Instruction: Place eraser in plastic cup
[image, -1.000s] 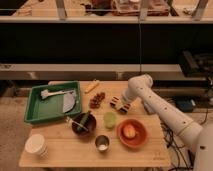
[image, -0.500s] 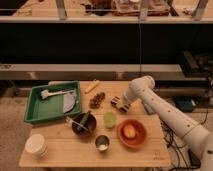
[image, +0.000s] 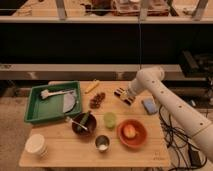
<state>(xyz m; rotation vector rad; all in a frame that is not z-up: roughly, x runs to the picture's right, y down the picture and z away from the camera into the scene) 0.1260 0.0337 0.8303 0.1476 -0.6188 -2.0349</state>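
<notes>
In last sec gripper (image: 129, 97) rose above table, centre-right of frame, near eraser (image: 119, 92); grip state can't tell. Plastic cup (image: 109, 119) sat apart, lower centre. Prob. grasp stage.

Dim room; dark metal shelving (image: 75, 67) behind wooden table (image: 65, 150); grey floor (image: 12, 112); gripper (image: 128, 95) above table's far side.

one plastic cup (image: 109, 119), two other cups (image: 102, 143) (image: 36, 146), two bowls (image: 90, 129) (image: 141, 138), one gripper (image: 129, 97) near eraser (image: 119, 92)
</notes>
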